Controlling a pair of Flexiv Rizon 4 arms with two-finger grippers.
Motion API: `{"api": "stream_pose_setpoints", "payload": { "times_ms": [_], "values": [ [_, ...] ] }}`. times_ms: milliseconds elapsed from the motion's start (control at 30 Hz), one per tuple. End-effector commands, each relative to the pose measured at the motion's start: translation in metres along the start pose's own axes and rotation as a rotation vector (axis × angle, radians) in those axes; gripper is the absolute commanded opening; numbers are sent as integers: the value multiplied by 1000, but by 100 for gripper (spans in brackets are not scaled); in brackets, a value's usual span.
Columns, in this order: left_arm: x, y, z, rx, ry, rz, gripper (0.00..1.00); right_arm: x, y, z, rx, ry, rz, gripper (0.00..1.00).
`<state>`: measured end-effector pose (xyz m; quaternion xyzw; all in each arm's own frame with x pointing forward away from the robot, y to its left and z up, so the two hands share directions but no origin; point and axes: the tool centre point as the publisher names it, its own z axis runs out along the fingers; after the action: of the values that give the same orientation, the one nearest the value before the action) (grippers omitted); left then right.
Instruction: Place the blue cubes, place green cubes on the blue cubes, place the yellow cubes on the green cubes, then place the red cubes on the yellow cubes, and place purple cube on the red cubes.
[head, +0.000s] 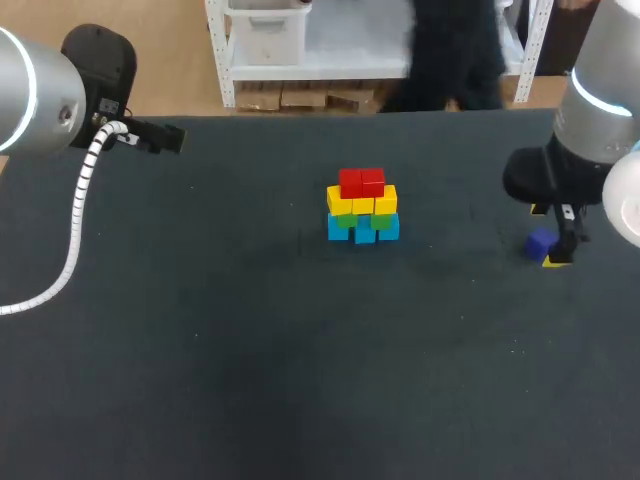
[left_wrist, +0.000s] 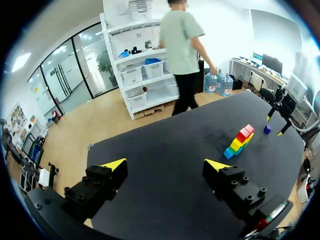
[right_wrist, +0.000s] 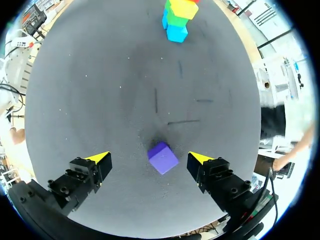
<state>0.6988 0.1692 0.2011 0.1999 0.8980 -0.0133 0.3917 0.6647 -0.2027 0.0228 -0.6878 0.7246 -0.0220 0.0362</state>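
A stack of cubes (head: 362, 207) stands mid-table: blue at the base, green above, then yellow, with two red cubes (head: 361, 182) on top. It shows far ahead in the left wrist view as the stack (left_wrist: 239, 142) and ahead in the right wrist view as the stack (right_wrist: 178, 16). The purple cube (head: 540, 243) lies on the table at the right. My right gripper (right_wrist: 150, 158) hangs open just over it, and the purple cube (right_wrist: 163, 157) sits between its fingers, untouched. My left gripper (left_wrist: 165, 164) is open and empty, high at the far left.
The dark table (head: 250, 360) spreads wide in front of and to the left of the stack. My right arm (head: 590, 130) stands over the right edge, my left arm (head: 40, 90) over the far left corner with its white cable (head: 80, 210).
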Motion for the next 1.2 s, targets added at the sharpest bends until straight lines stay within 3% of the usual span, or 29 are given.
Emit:
{"api": "stream_pose_setpoints", "payload": {
  "times_ms": [33,367,400,433,467,667,800,867,1200],
  "values": [
    [0,2,0,8,-1,2,100,1,-7,10,-17,9,9,100],
    [0,2,0,8,-1,2,100,7,-10,21,-22,24,37,100],
    [0,2,0,8,-1,2,100,8,-10,22,-21,26,38,94],
    [0,2,0,8,-1,2,100,8,-10,22,-22,26,39,66],
    [0,2,0,8,-1,2,100,8,-10,22,-24,17,44,48],
    [0,2,0,8,-1,2,100,10,-11,22,-25,20,51,36],
    [0,2,0,8,-1,2,100,9,-12,21,-23,20,53,7],
    [0,2,0,8,-1,2,100,9,-13,21,-21,19,54,0],
    [0,2,0,8,-1,2,100,5,-14,18,-12,18,50,0]
  ]
}}
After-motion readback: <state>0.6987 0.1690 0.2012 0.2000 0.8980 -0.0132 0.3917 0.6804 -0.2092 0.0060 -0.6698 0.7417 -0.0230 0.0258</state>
